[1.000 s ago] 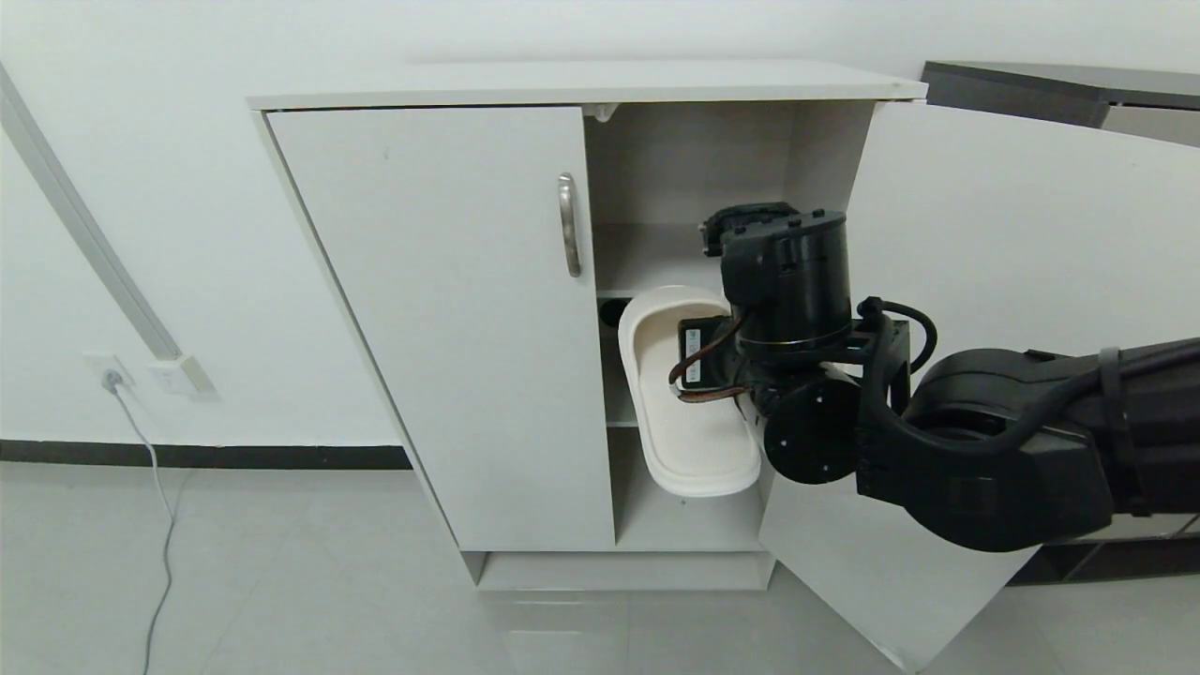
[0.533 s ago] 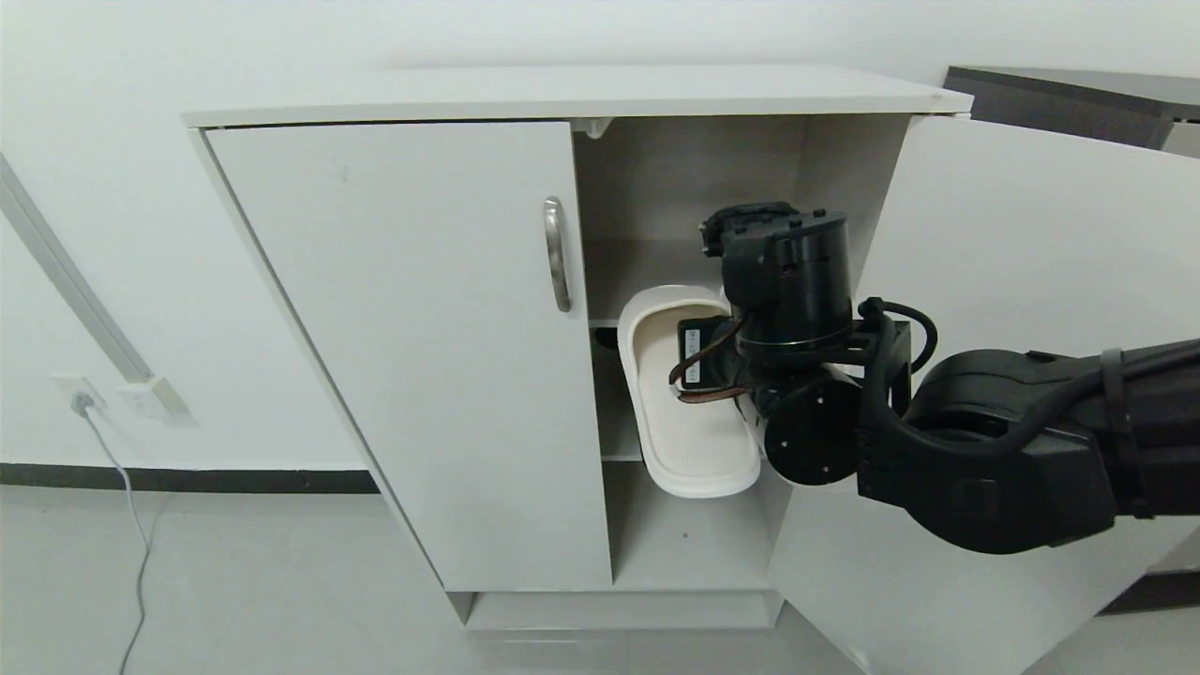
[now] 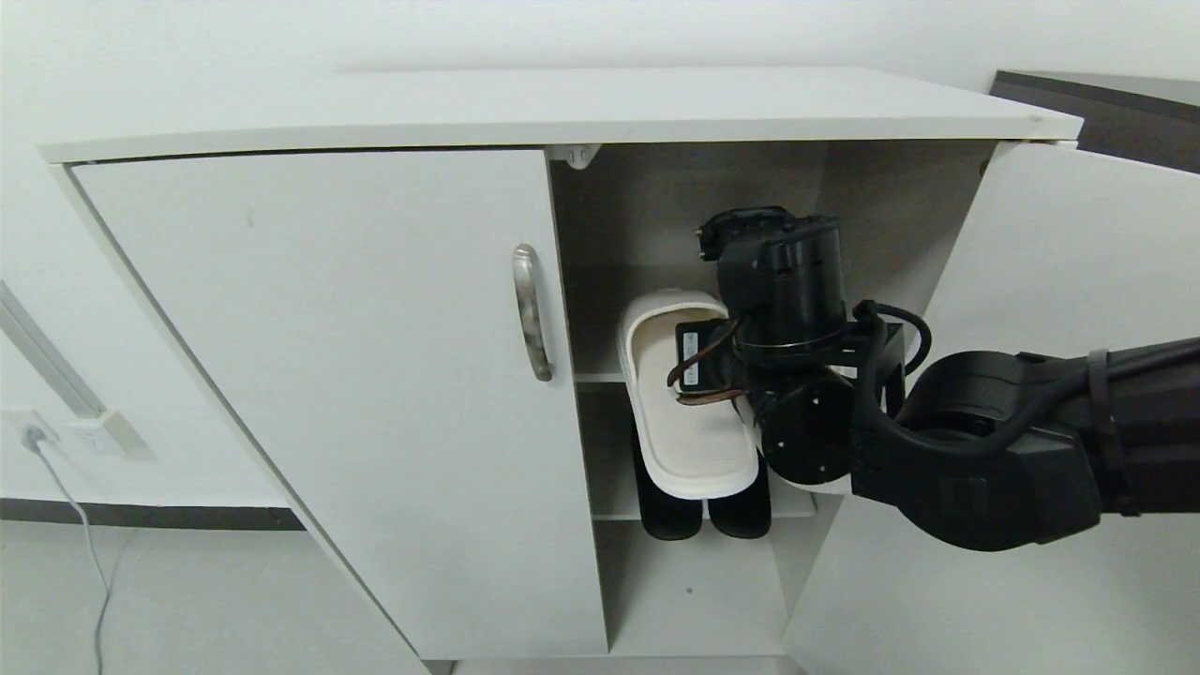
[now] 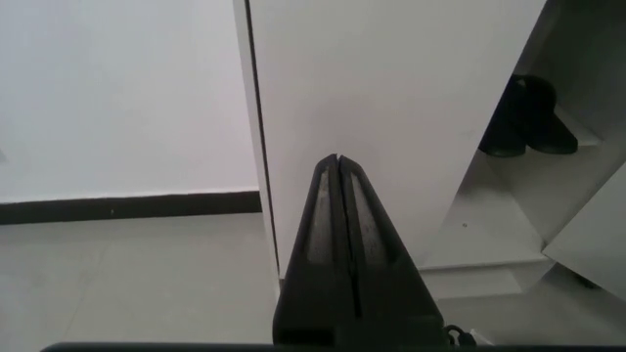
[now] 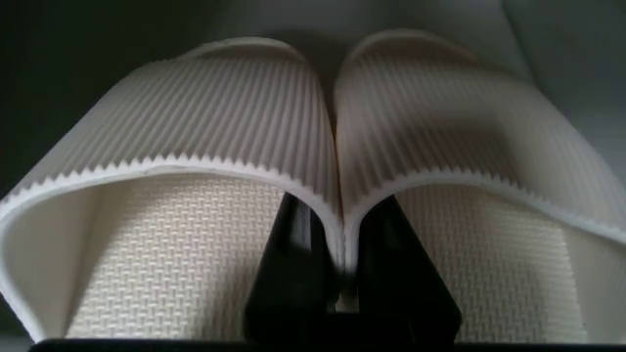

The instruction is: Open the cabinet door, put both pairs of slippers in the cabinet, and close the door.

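Right gripper (image 5: pixel 337 293) is clamped on the white slippers (image 3: pixel 687 412), pinching both straps together. They hang in the cabinet (image 3: pixel 562 103) opening, long axis near upright, toes up, heels in front of the black slippers (image 3: pixel 703 511). I reckon the upper shelf lies just beyond the toes. Left gripper (image 4: pixel 337 171) is pressed shut, farther off.

black slippers (image 3: pixel 741 511) half hidden behind white slipper (image 3: pixel 689 436)
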Controlling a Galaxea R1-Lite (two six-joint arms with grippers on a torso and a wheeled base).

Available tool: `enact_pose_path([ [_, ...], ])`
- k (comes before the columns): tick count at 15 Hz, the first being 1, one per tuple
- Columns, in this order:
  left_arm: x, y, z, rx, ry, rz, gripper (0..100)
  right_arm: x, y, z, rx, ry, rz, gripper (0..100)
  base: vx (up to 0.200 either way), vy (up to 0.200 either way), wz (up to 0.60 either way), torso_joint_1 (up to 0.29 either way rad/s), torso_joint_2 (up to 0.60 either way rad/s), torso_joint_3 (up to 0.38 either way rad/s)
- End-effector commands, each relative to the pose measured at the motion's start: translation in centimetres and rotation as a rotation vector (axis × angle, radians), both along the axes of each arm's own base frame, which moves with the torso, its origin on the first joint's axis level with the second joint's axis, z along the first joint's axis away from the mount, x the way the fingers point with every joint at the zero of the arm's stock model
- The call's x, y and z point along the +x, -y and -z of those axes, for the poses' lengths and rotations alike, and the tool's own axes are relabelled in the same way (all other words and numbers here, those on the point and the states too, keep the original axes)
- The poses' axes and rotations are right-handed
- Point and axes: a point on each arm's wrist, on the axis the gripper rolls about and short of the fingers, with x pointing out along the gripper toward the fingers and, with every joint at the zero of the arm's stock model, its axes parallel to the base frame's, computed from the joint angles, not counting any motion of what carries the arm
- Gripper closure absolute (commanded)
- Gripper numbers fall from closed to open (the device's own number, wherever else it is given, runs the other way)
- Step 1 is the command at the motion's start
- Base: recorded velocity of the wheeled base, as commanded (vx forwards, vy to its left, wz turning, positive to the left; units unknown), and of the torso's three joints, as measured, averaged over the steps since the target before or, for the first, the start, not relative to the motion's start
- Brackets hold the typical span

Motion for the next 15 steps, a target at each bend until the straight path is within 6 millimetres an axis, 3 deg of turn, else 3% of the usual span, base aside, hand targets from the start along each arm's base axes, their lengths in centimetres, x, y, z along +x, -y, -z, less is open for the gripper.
enact_pose_path([
  [1,0.0,0.0,0.0,0.0,0.001,0.0,100,0.7,-0.1,0.4,-0.003,-0.005,0.009,100,0.0,0.0,0.0,0.0,0.0,0.0],
  [10,0.0,0.0,0.0,0.0,0.001,-0.001,100,5.2,-1.2,0.6,0.014,0.008,0.063,100,0.0,0.0,0.0,0.0,0.0,0.0],
  [15,0.0,0.0,0.0,-0.002,0.001,-0.001,100,6.5,-1.0,-0.5,0.015,0.002,0.079,100,0.0,0.0,0.0,0.0,0.0,0.0],
])
